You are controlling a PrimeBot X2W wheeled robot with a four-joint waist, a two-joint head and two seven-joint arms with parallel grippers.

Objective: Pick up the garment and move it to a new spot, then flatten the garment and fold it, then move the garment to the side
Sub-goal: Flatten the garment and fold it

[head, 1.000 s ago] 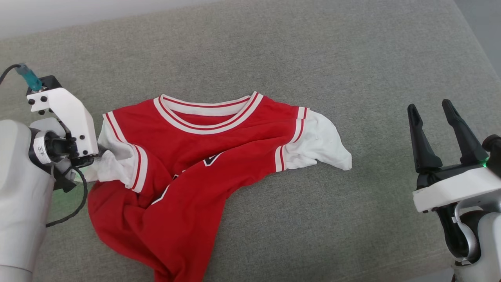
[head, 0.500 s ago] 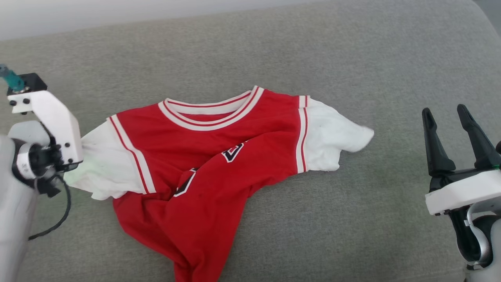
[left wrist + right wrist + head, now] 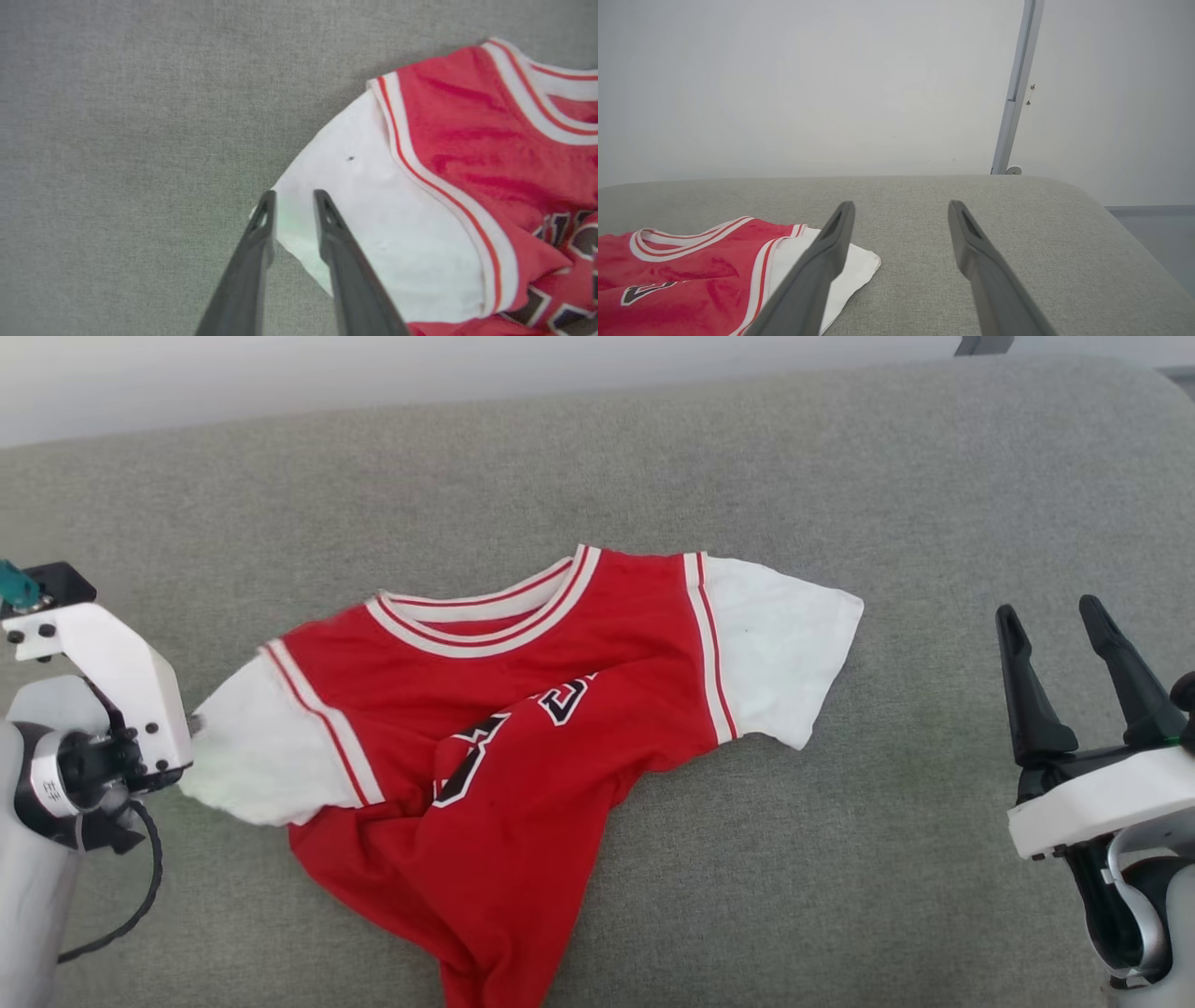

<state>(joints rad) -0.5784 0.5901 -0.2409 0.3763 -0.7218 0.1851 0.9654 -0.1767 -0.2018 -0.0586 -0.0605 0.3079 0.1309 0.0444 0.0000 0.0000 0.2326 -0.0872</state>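
The garment (image 3: 523,728) is a red T-shirt with white sleeves, lying chest-up on the grey upholstered surface (image 3: 840,896). Its lower body is bunched and twisted toward the front edge. My left gripper (image 3: 294,193) is at the outer edge of the garment's left sleeve (image 3: 364,219). Its jaws stand a little apart, and white cloth shows in the gap. In the head view its white wrist housing (image 3: 121,681) covers the fingers. My right gripper (image 3: 1047,607) stands open and empty at the right, well clear of the right sleeve (image 3: 784,644). The right wrist view shows it (image 3: 901,205) open to the right of that sleeve (image 3: 850,270).
A white wall runs behind the surface's back edge. A pale upright post (image 3: 1017,88) stands at the back right. The surface rounds off at its right corner, with floor (image 3: 1153,224) beyond. Bare grey fabric lies between the garment and my right gripper.
The left sleeve, crumpled a second ago, has been drawn out to the left and lies flat. The right sleeve has spread out too. The head view has shifted. My right gripper stays open.
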